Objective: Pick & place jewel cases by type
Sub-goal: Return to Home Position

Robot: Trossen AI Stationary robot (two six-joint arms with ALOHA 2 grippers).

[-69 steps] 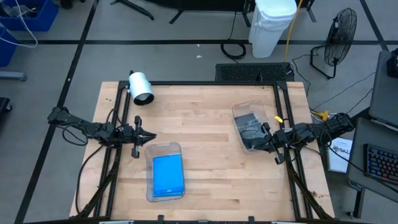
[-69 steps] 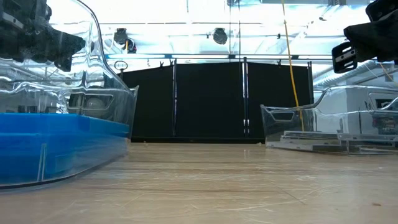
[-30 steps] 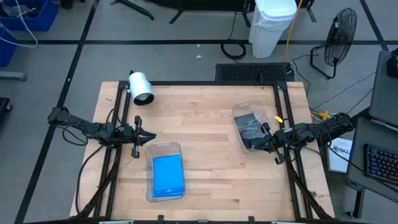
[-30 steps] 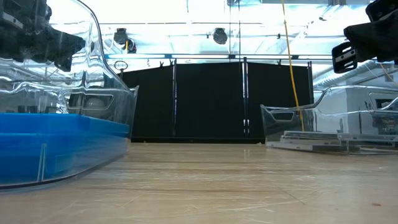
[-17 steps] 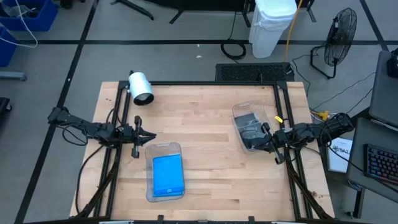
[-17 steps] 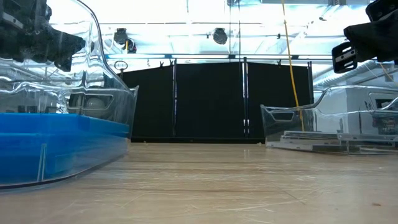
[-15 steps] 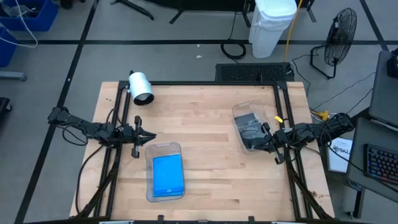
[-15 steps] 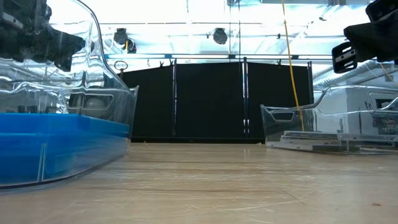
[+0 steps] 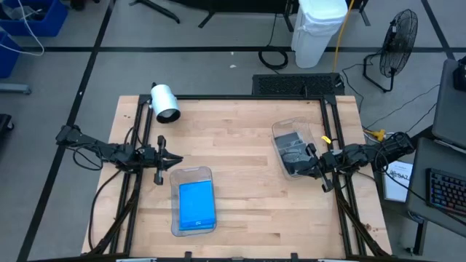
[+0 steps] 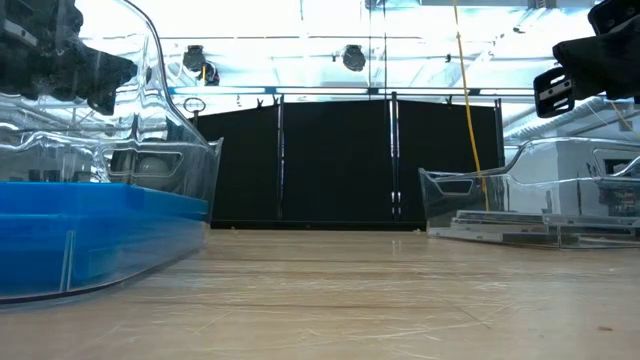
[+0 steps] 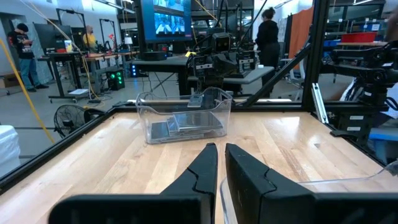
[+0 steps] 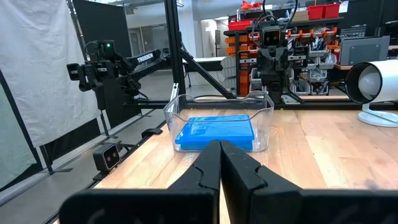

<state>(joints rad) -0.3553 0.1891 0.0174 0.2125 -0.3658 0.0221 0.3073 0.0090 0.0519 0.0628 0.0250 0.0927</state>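
Observation:
Bright blue jewel cases (image 9: 196, 203) lie stacked flat in a clear tray (image 9: 193, 175) near the table's near edge. They also show in the right wrist view (image 12: 214, 132) and the low view (image 10: 80, 225). Grey translucent jewel cases (image 9: 294, 151) lie in a second clear tray (image 9: 280, 129) on the right, and the left wrist view (image 11: 186, 121) shows them too. My left gripper (image 9: 177, 159) hangs shut above the table, just beyond the blue tray's far left corner. My right gripper (image 9: 306, 169) hangs shut over the grey tray's near right part.
A white cylindrical device (image 9: 165, 102) stands at the table's far left corner. Black frame rails (image 9: 331, 124) run along the table's sides. Bare wood (image 9: 233, 145) lies between the two trays. People (image 11: 267, 28) stand in the room beyond.

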